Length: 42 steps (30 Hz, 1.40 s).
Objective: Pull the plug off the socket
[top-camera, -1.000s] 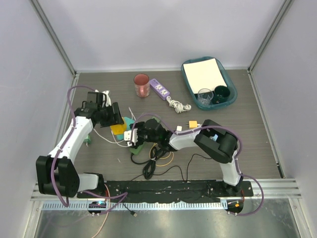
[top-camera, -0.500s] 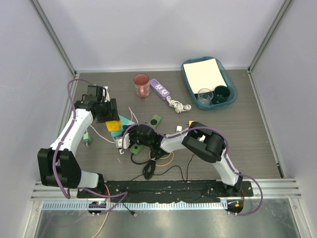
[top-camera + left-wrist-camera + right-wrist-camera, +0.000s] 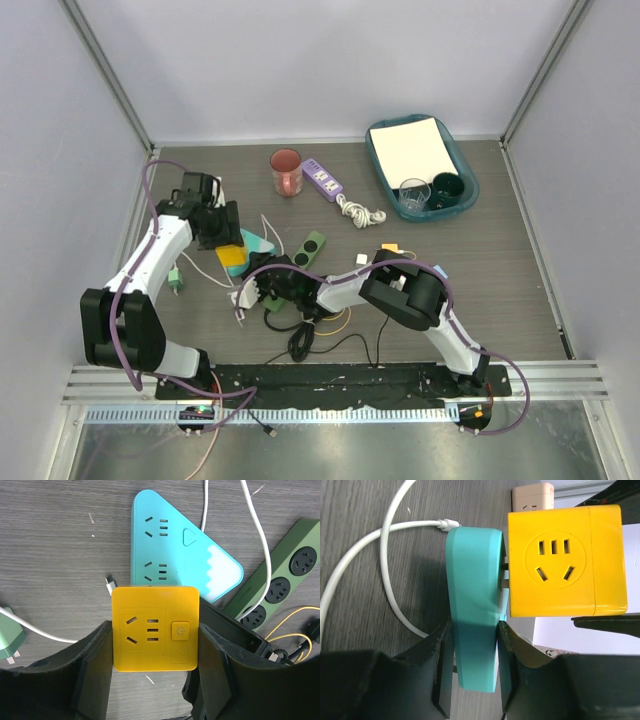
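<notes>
We note the left pincer (image 3: 154, 630) pinching the yellow cube (image 3: 565, 560) by two sides, while the right pincer (image 3: 474, 635) is clamped on the edge of the pale-blue-and-white plug adapter (image 3: 160, 540) — we judge a counter-hold, one body steadied so the other pulls free; prongs show between them. The plug adapter sits in the left half of the bench (image 3: 60, 540), midway between far and near edges, just beside the green power strip (image 3: 292, 574) — its two visible outlets are bare.
</notes>
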Available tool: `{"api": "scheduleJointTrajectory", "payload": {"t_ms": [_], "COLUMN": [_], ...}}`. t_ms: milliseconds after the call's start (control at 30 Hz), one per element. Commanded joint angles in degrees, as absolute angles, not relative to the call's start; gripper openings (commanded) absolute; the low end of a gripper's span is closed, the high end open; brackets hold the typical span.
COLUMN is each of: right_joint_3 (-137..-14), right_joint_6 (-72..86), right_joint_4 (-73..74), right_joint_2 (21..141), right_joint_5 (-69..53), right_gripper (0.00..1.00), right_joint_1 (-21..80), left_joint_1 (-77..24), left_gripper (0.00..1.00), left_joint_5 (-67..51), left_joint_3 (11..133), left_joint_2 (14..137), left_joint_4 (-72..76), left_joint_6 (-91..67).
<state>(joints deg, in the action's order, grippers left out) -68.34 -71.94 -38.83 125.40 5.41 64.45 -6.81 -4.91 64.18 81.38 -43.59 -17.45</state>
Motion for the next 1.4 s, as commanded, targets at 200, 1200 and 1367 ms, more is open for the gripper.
{"api": "scheduleJointTrajectory", "payload": {"t_ms": [200, 1200, 1367], "right_joint_3": [-69.87, -71.37, -69.09], "right_joint_6": [-72.25, -60.28, -64.85], "right_joint_4": [-26.28, -27.86, -32.5], "right_joint_2": [128.58, 128.32, 128.93], "right_joint_5": [6.86, 2.55, 4.74], "right_gripper": [0.01, 0.01, 0.01], "right_joint_1": [65.13, 62.84, 63.54], "left_joint_1": [-7.65, -3.52, -10.33], "left_gripper": [0.0, 0.0, 0.0], "left_joint_5": [-19.76, -5.57, -4.87], "left_joint_3": [63.37, 56.69, 71.67], "left_joint_2": [76.73, 70.32, 78.2], "left_joint_4": [-32.79, -38.42, -43.14], "left_joint_6": [-20.39, -23.9, -25.23]}}
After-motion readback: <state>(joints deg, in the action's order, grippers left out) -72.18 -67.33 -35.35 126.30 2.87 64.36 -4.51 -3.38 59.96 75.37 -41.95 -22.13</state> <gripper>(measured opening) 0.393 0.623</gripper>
